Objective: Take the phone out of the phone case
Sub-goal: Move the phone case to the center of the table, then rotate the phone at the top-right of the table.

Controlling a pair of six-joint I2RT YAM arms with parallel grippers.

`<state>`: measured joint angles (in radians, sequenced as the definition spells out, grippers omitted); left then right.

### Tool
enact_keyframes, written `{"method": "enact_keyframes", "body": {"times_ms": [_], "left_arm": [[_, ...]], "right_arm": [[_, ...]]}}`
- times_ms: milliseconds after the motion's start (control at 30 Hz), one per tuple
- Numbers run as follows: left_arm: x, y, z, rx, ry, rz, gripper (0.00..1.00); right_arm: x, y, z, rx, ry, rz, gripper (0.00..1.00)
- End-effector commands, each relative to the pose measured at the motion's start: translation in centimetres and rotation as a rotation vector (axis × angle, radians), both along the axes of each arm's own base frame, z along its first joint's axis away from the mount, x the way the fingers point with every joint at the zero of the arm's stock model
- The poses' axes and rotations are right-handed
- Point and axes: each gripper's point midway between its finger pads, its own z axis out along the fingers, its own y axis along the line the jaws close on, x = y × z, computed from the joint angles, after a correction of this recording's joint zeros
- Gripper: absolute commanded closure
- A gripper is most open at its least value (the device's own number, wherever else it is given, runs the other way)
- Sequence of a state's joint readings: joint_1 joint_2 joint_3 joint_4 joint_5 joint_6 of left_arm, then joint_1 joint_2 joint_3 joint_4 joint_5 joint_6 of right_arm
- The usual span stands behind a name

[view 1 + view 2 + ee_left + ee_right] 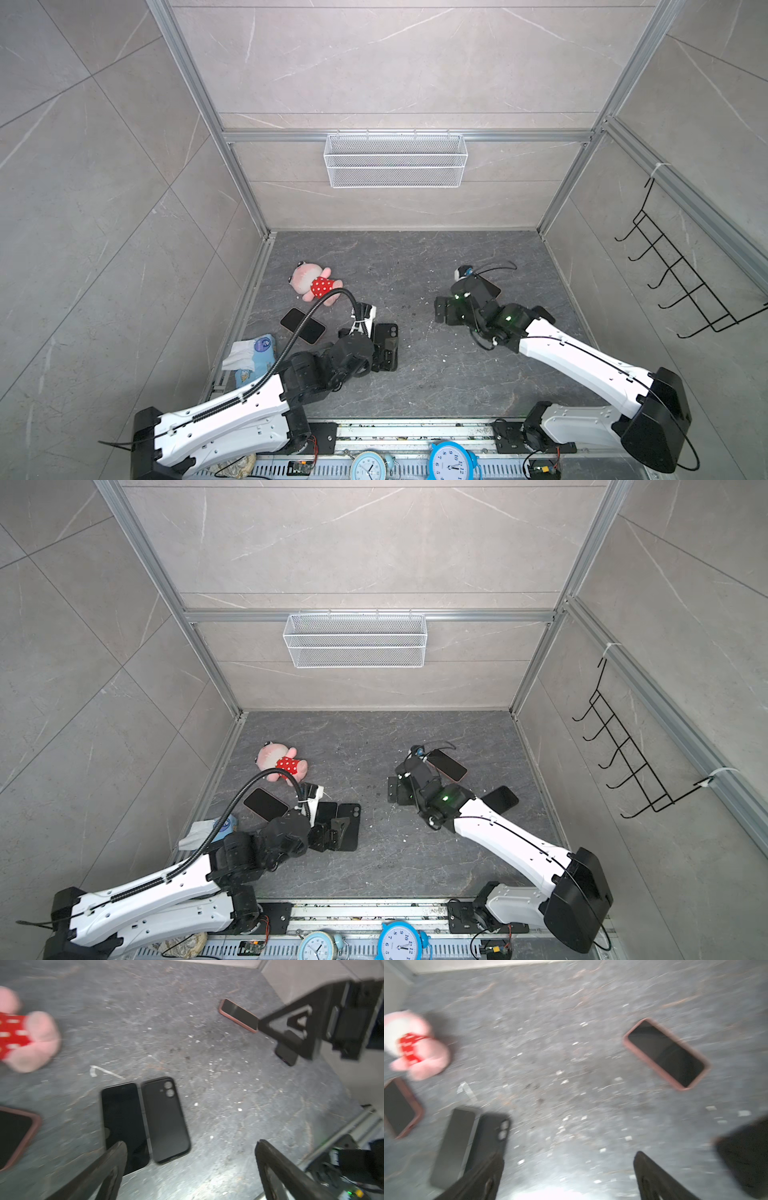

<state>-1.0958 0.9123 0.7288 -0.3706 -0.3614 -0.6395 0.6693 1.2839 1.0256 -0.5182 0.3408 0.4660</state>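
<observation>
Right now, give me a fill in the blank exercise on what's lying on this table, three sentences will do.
The black phone lies ___ the empty black case, not inside it.
The plush toy wears a ___ dotted dress.
The left gripper has its fingers ___.
Missing words: beside; red; open.

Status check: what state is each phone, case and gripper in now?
black phone: out of its case, screen up.
black case: empty, beside the black phone.
left pink phone: in its case, screen up.
right pink phone: in its case, screen up.
left gripper: open, empty.
right gripper: open, empty.
</observation>
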Motion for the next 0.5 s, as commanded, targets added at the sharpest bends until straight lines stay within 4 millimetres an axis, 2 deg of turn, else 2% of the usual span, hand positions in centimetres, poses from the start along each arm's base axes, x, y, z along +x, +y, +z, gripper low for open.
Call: {"method": "enact_keyframes", "body": {"times_ms": [0, 100, 233, 367, 467], "left_arm": [[0.6, -4.3, 1.2, -0.170, 0.045, -0.117, 0.01], [1.6, -5.8, 0.4, -0.199, 0.078, -0.126, 0.01], [3.0, -6.2, -0.3, -0.167, 0.059, -0.107, 0.00], [3.9, -5.6, -0.6, -0.136, 0.058, -0.085, 0.00], [4.3, -5.0, -0.3, -0.117, 0.046, -0.074, 0.00]], "right_arm": [[1.9, -3.0, -1.0, -0.154, 0.057, 0.042, 0.00], [5.5, -5.4, -2.0, -0.096, 0.090, 0.011, 0.00], [10.4, -8.9, -3.8, -0.041, 0.112, -0.031, 0.00], [14.1, -12.2, -6.1, -0.006, 0.151, -0.062, 0.00], [16.3, -13.6, -8.1, 0.052, 0.164, -0.061, 0.00]]}}
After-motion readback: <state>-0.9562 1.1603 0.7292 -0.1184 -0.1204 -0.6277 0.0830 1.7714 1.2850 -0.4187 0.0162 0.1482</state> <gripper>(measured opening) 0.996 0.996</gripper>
